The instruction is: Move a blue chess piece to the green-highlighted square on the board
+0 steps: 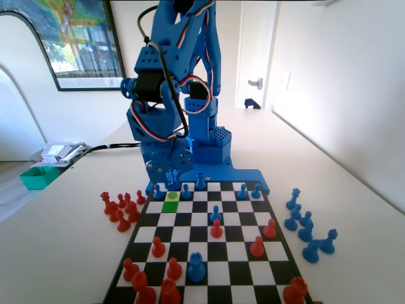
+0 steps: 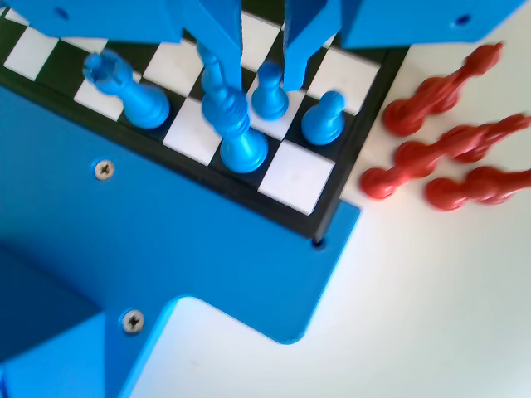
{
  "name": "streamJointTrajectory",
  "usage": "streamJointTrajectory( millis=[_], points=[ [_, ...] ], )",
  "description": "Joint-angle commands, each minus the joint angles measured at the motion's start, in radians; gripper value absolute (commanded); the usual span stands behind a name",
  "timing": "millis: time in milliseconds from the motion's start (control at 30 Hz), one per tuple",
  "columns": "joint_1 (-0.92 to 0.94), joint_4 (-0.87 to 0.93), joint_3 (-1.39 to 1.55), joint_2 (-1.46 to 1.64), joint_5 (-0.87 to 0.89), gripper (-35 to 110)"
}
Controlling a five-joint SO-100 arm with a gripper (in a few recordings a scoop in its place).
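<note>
Hanging low over the board's (image 1: pixel 209 253) far rank in the fixed view, the gripper (image 2: pixel 262 70) is reaching down from the blue arm (image 1: pixel 180 69). In the wrist view its two fingers (image 2: pixel 222 37) are standing parted, with a small blue chess piece (image 2: pixel 269 93) sitting in the gap between them; whether either finger is touching the pawn cannot be told, and the pawn's base is resting on the board. In the fixed view the green-highlighted square (image 1: pixel 171 196) is lying in the second rank from the arm, toward the picture's left, with the gripper's lower end just above it; a yellowish square (image 1: pixel 170 206) is adjoining it on the far side. In the wrist view a taller slender blue piece (image 2: pixel 235 124) is standing just beside the pawn, a second blue pawn (image 2: pixel 324 118) is standing nearer the board's corner, and a blue rook-like piece (image 2: pixel 131 89) is standing toward the left. Red pieces (image 2: pixel 448 141) are lying off the board on the desk (image 2: pixel 431 307) at the right of the wrist view; in the fixed view they are clustering at the board's left edge. More blue pieces (image 1: pixel 307 223) are standing on the desk at the right of the fixed view. Red pawns (image 1: pixel 216 229) are dotting the middle and near ranks, together with a large blue piece (image 1: pixel 196 267).
</note>
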Motion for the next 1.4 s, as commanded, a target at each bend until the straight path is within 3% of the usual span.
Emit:
streamJointTrajectory(
  millis=[0, 1367],
  points=[
    [0.006, -0.002, -0.031, 0.009, -0.005, 8],
    [0.017, -0.054, -0.040, -0.026, -0.018, 7]
  ],
)
